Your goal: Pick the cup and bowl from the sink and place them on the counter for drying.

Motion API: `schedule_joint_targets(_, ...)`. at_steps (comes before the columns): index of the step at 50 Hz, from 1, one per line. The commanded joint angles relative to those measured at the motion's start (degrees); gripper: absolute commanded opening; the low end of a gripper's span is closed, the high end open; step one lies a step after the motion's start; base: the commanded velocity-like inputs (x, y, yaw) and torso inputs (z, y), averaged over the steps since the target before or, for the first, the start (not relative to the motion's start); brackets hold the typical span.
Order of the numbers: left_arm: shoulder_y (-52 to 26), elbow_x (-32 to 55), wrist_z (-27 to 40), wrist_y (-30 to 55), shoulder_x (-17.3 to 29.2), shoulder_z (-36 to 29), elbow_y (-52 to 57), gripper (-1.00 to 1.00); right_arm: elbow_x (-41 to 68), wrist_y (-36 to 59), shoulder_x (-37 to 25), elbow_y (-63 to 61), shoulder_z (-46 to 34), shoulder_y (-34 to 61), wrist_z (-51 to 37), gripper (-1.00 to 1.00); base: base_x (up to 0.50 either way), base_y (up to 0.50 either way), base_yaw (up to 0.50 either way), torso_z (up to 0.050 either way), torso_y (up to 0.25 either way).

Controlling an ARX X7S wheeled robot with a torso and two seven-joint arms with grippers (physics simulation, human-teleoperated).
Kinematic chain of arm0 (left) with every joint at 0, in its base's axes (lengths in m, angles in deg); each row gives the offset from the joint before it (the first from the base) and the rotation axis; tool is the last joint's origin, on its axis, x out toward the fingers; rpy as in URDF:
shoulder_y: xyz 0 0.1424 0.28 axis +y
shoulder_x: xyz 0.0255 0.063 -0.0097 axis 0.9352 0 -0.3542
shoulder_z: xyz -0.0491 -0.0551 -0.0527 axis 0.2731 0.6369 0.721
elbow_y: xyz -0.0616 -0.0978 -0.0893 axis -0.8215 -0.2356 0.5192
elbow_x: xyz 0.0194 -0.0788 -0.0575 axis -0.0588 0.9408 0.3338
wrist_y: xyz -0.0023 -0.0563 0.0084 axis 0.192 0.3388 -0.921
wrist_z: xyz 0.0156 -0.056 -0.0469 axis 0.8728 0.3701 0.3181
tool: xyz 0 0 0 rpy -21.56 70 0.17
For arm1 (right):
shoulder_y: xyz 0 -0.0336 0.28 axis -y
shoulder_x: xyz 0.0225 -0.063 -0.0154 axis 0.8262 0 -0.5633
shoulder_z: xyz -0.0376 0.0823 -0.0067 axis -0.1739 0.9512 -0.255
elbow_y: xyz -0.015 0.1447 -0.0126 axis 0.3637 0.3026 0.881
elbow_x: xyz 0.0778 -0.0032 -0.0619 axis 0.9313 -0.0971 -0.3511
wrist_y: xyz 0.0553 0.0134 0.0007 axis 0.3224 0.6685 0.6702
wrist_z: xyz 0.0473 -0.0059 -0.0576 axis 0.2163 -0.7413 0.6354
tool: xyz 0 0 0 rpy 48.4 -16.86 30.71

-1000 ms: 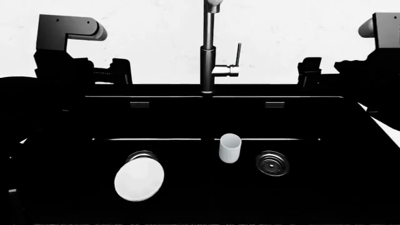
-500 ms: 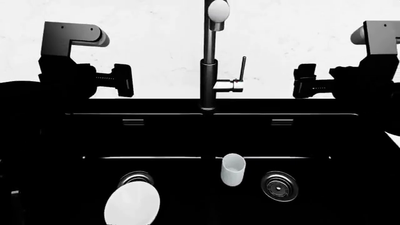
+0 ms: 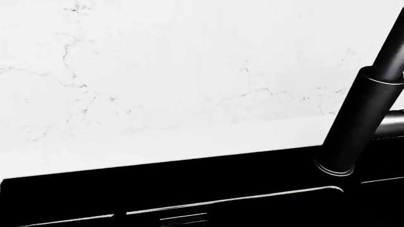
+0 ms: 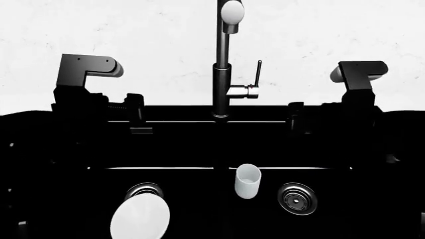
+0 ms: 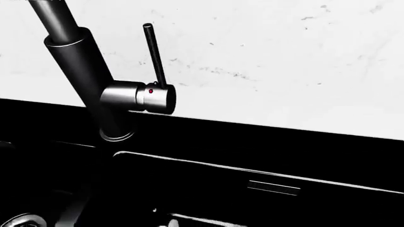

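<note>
The white cup [image 4: 247, 180] stands upright on the floor of the black sink [image 4: 186, 144], near the middle divider. Low in the left basin the white bowl [image 4: 139, 216] lies as an oval, partly covering a steel drain [image 4: 144, 189]. My left gripper [image 4: 136, 113] hangs over the sink's back edge, left of the faucet [image 4: 222, 74] and far above the bowl. On the faucet's other side my right gripper [image 4: 295, 118] sits at about the same height, up and to the right of the cup. Both read as black shapes on black, so their jaws are unreadable. The white counter [image 4: 166, 97] runs behind the sink.
The tall dark faucet with a side lever [image 5: 154, 56] stands between the two grippers; its base [image 3: 338, 163] is about midway between them. A second steel drain [image 4: 297, 198] lies right of the cup. The sink's rim [image 5: 265, 172] shows below the white marbled counter [image 3: 158, 94].
Both arms have dropped from in front of the white counter to the sink's back edge, and the right one has shifted in toward the faucet. Cup and bowl have stayed put.
</note>
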Motion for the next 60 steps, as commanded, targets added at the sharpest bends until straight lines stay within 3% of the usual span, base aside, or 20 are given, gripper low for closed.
schedule_joint_targets(1, 4.49, 0.43, 0.28, -0.85, 0.0, 0.11, 0.75, 1.0, -3.26, -4.01, 2.48, 5.18, -6.14, -2.11, 4.41, 1.0, 0.0, 0.0, 0.0, 0.0, 0.0)
schedule_joint_targets(17, 8.24, -0.09, -0.4, -3.76, 0.25, -0.12, -0.16, 1.0, -13.14, -13.25, 9.03, 24.46, -17.77, 1.51, 13.84, 1.0, 0.0, 0.0, 0.0, 0.0, 0.0)
schedule_joint_targets(60, 13.51, -1.03, -0.96, -9.06, 0.49, -0.42, -1.16, 1.0, -26.36, -37.5, 27.57, 71.07, -29.76, 11.78, 34.37, 1.0, 0.0, 0.0, 0.0, 0.0, 0.0)
